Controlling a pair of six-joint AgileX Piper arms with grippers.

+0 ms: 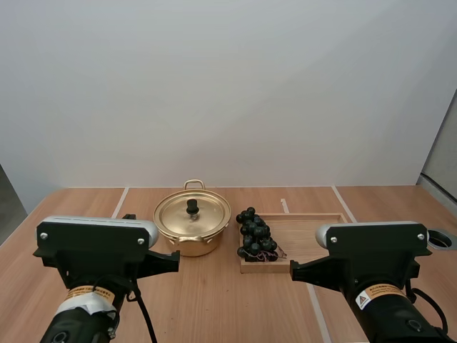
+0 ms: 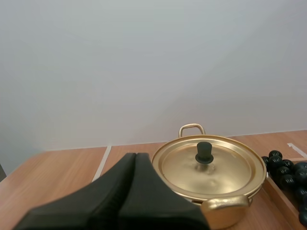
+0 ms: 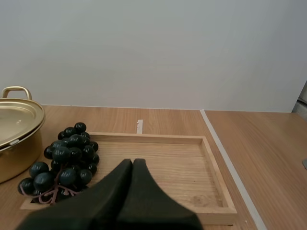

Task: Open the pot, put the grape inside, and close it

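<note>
A gold pot (image 1: 191, 230) (image 2: 211, 175) stands mid-table with its lid (image 1: 193, 213) on; the lid has a black knob (image 2: 204, 152). Right of it, a bunch of dark grapes (image 1: 255, 236) (image 3: 67, 158) lies at the left end of a wooden tray (image 1: 314, 227) (image 3: 192, 172). My left gripper (image 2: 135, 158) is shut, its fingers together as one dark wedge, short of the pot and to its left. My right gripper (image 3: 133, 164) is shut too, near the tray's front edge, right of the grapes. Both arms sit at the near table edge.
White tape lines (image 1: 120, 202) (image 3: 230, 163) cross the wooden table. A round hole (image 1: 443, 239) sits at the right table edge. The pot's edge (image 3: 14, 129) shows beside the grapes. A bare stretch of table lies between the arms and the pot.
</note>
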